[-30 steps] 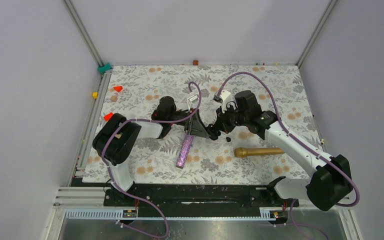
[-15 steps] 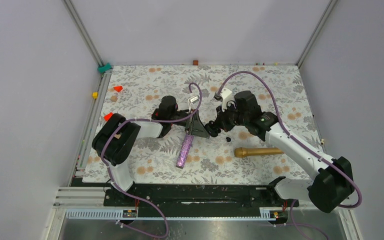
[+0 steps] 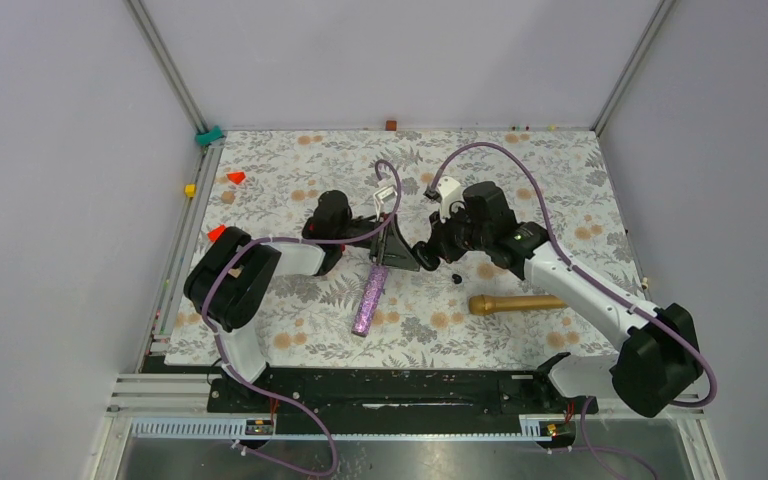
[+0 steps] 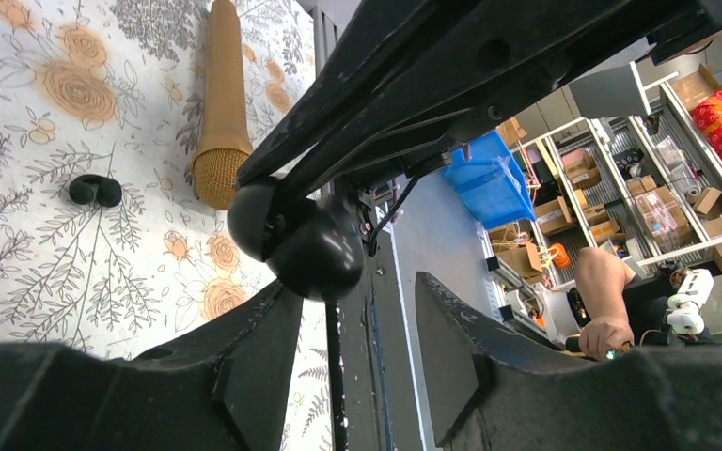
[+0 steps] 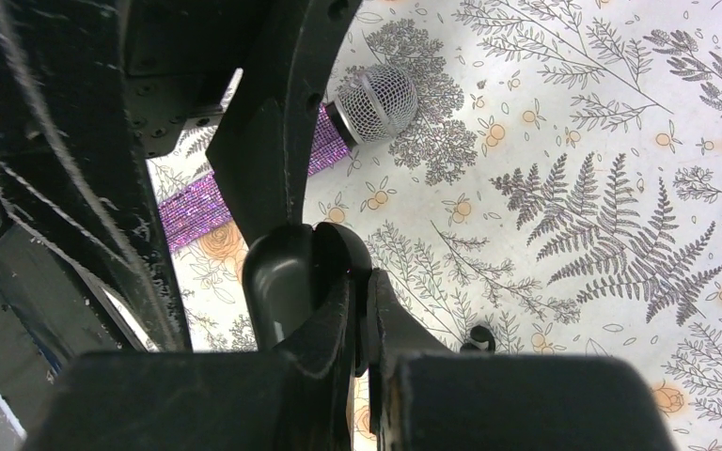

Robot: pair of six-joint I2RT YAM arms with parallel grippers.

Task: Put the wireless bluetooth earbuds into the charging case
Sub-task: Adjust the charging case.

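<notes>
A tiny black rounded earbud (image 4: pixel 94 191) is found lying flat on the floral tabletop (image 4: pixel 103 282), apart from both tools. Its long axis is aimed roughly toward the gold microphone (image 4: pixel 223 103). The glossy black oval charging case (image 4: pixel 296 242) is touched by the right tool (image 5: pixel 355 287), pressed together. Whether the left tool (image 4: pixel 353 291) grips it cannot be told. Case-readying is judged in hand, and a fine pinch on the bud is needed next.

The case (image 5: pixel 291 272) is a glossy black oval capsule near the middle of the cloth (image 3: pixel 290 190). Its two halves look parted along the seam, and the hollow of one shows in the right wrist view. An earbud (image 4: pixel 94 191), tiny, black and two-lobed (one bud or two touching, too small to tell), lies loose on the cloth just right of the case, apart from it.
</notes>
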